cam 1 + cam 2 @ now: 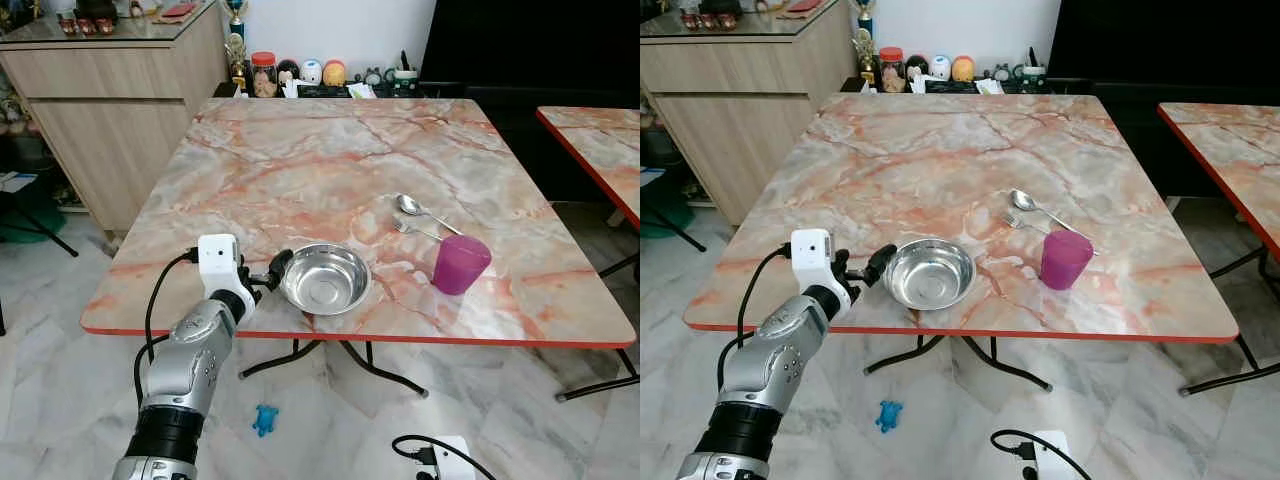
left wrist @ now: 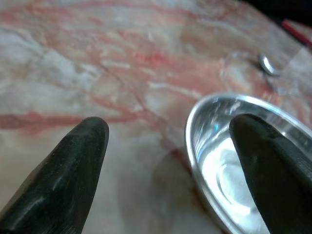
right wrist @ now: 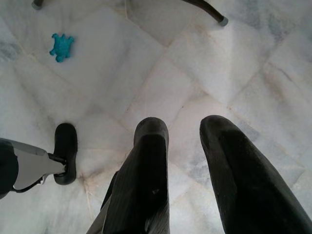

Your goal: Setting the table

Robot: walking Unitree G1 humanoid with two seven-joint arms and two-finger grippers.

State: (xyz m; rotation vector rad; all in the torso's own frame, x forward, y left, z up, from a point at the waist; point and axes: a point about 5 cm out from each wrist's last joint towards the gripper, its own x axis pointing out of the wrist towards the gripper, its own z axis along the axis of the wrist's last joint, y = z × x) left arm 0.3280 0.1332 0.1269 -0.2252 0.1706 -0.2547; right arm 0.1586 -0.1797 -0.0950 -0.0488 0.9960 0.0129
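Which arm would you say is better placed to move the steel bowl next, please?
Left. The left gripper is open at the steel bowl, one finger over its rim. The right gripper hangs over the floor.

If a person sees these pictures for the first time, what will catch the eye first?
The steel bowl near the front edge of the marble table, with the open left gripper at its rim, one finger over the bowl. To its right stands a purple cup, with a spoon and a fork just behind it.

Home dining room: marble-look table (image 1: pixel 300 160), wooden sideboard (image 1: pixel 110 110), trinkets along wall shelf (image 1: pixel 310 75), marble floor (image 1: pixel 60 300).
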